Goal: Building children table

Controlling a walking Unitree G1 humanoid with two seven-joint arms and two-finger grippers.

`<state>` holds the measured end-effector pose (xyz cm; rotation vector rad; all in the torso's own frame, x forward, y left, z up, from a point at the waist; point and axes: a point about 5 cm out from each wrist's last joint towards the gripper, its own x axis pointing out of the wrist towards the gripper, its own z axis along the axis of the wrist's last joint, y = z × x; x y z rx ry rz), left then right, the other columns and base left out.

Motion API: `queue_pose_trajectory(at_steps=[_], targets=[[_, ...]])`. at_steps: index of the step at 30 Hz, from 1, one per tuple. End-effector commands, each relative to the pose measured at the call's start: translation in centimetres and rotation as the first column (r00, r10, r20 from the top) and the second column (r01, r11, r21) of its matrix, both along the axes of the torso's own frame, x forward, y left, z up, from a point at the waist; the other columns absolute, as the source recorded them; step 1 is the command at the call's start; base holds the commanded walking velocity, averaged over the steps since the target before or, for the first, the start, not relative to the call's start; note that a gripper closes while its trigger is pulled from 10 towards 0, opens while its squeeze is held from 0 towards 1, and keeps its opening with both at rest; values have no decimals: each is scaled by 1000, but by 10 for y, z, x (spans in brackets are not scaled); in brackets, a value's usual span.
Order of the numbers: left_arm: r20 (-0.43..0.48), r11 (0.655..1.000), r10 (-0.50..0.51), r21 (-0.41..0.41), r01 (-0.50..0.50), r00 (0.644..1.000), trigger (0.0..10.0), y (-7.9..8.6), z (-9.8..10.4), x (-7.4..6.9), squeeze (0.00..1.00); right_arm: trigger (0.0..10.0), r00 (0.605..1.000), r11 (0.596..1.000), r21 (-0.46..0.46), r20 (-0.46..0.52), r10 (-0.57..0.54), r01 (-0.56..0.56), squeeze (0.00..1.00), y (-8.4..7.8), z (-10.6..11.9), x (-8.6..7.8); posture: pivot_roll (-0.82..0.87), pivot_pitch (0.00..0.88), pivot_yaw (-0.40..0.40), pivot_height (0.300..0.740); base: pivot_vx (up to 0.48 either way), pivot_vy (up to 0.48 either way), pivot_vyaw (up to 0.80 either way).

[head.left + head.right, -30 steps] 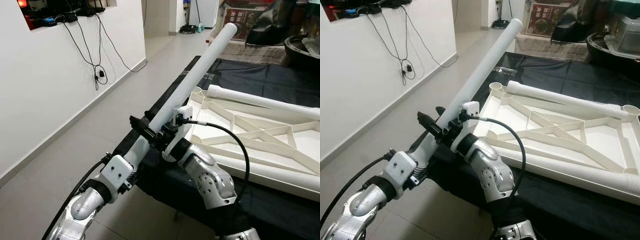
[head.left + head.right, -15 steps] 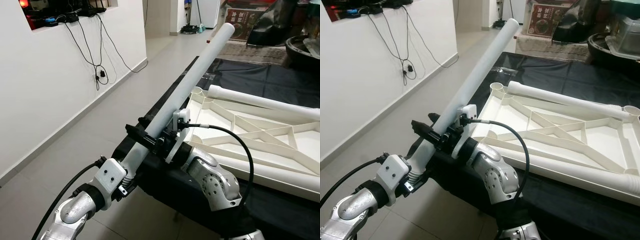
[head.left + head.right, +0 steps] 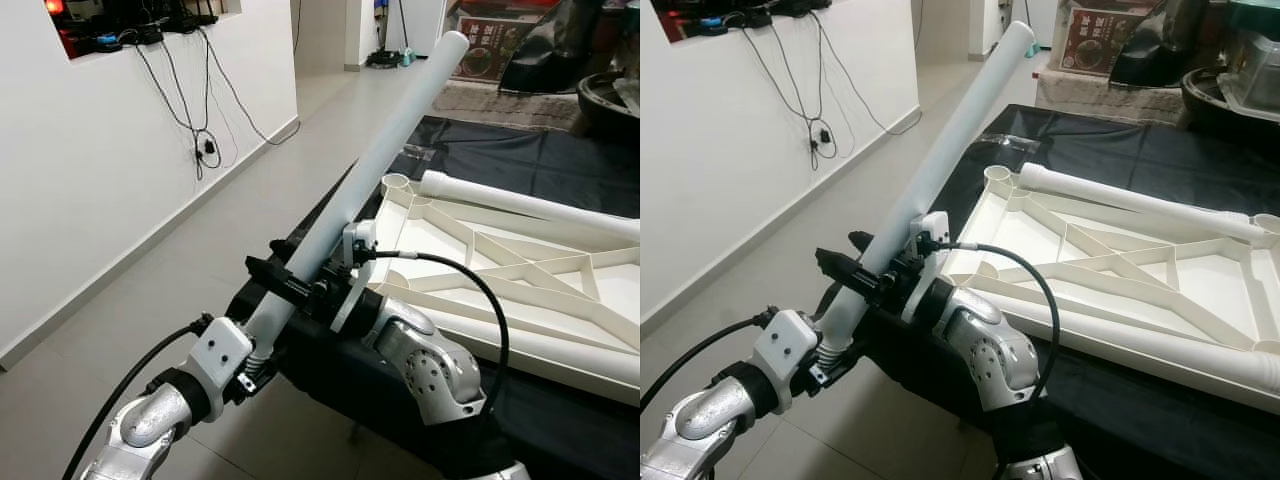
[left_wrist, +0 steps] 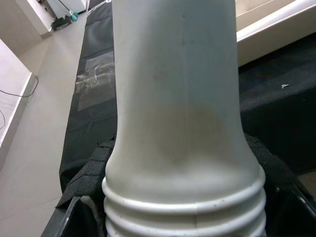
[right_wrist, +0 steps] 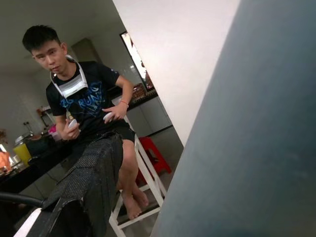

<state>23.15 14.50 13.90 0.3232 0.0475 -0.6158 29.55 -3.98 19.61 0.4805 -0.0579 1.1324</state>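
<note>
Both grippers hold one long white table leg [image 3: 385, 140], which slants up and away over the black-covered surface's left edge. My left gripper [image 3: 258, 325] is shut on the leg's ribbed lower end [image 4: 182, 197]. Higher up, my right gripper [image 3: 290, 283] is shut across the same leg, one black finger [image 5: 89, 182] lying over the tube. The white table top [image 3: 500, 270] lies upside down on the black cloth [image 3: 490, 150], its ribs showing. An empty round corner socket [image 3: 397, 183] sits just right of the raised leg. A second leg [image 3: 520, 203] lies along the far side.
A white wall [image 3: 90, 170] with hanging cables [image 3: 205, 150] runs along the left, with bare tiled floor [image 3: 200, 240] between it and the cloth. Boxes and a dark pot [image 3: 1230, 95] stand at the back. A person [image 5: 84, 103] sits on a white stool, holding controllers.
Both arms have shifted slightly left and toward me with the leg, and its far end now stands a little higher. Both grips are unchanged.
</note>
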Motion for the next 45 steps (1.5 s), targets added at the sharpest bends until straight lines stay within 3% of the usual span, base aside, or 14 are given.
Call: queue_pose_trajectory(at_steps=[1, 13, 14, 15, 17, 18, 20, 21, 36, 37, 45], targets=[[-12, 999, -40, 15, 41, 999, 10000, -5, -1, -4, 0, 10000, 998, 998, 22, 8, 61, -61, 0, 9, 4, -6, 46, 48, 34, 740, 0, 0, 0], [-21, 999, -51, 17, 51, 998, 10000, -6, -3, -4, 0, 10000, 995, 995, 24, 11, 101, -101, 0, 12, 6, -12, 42, 55, 37, 740, 0, 0, 0], [-22, 998, -53, 17, 53, 998, 10000, -6, -3, -4, 0, 8745, 994, 994, 24, 11, 105, -105, 0, 13, 6, -12, 42, 55, 37, 740, 0, 0, 0], [-23, 998, -54, 18, 54, 998, 10000, -6, -3, -4, 0, 4588, 994, 994, 24, 12, 109, -109, 0, 13, 6, -13, 42, 55, 37, 740, 0, 0, 0], [-24, 998, -54, 18, 55, 998, 10000, -6, -4, -4, 0, 4588, 994, 993, 24, 13, 112, -112, 0, 13, 6, -14, 42, 55, 37, 740, 0, 0, 0], [-24, 998, -54, 18, 55, 998, 10000, -6, -4, -4, 0, 1804, 994, 993, 25, 13, 113, -113, 0, 14, 6, -14, 40, 55, 38, 740, 0, 0, 0], [-23, 998, -54, 17, 55, 998, 10000, -6, -4, -3, 0, 1804, 993, 993, 27, 12, 113, -114, 0, 14, 6, -14, 40, 55, 38, 740, 0, 0, 0], [-22, 998, -54, 17, 54, 998, 10000, -6, -3, -3, 0, 0, 994, 993, 28, 12, 113, -113, 0, 14, 6, -14, 40, 55, 38, 740, 0, 0, 0], [-42, 1000, -26, 8, 26, 999, 10000, -6, -5, -1, 0, 0, 995, 994, 33, 13, 102, -102, 0, 14, 7, -14, 39, 53, 38, 740, 0, 0, 0], [-56, 1000, -19, -10, 19, 998, 10000, -5, -6, -1, 1000, 0, 995, 995, 38, 14, 96, -96, 0, 13, 8, -13, 39, 53, 38, 740, 0, 0, 0], [-81, 999, -22, -26, 20, 996, 10000, -2, -10, -4, 1000, 0, 998, 997, 57, 27, 55, -56, 0, 6, 14, -5, 36, 44, 42, 740, 0, 0, 0]])
